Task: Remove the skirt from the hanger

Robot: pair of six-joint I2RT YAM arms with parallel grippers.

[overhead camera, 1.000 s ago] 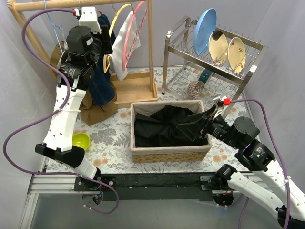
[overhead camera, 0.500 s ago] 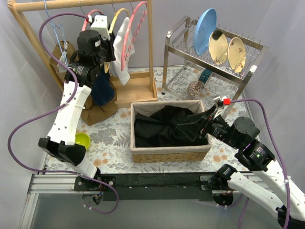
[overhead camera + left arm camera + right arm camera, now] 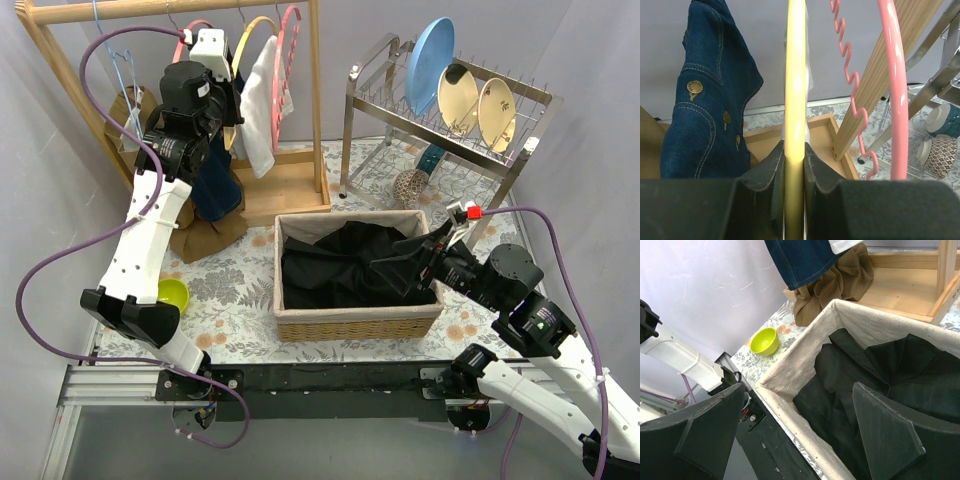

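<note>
Rack [image 3: 316,100], hanger [image 3: 795,100] between left fingers [image 3: 762,192], skirt [image 3: 710,100] beside

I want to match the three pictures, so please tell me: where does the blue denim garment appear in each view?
Top external: the blue denim garment hangs at upper left, beside the left arm.
Left wrist: the garment fills the upper left, left of the yellow hanger.
Right wrist: only its lower part shows, at the top edge.
Shared landmark: the rack's wooden base, beside or below the garment.
</note>
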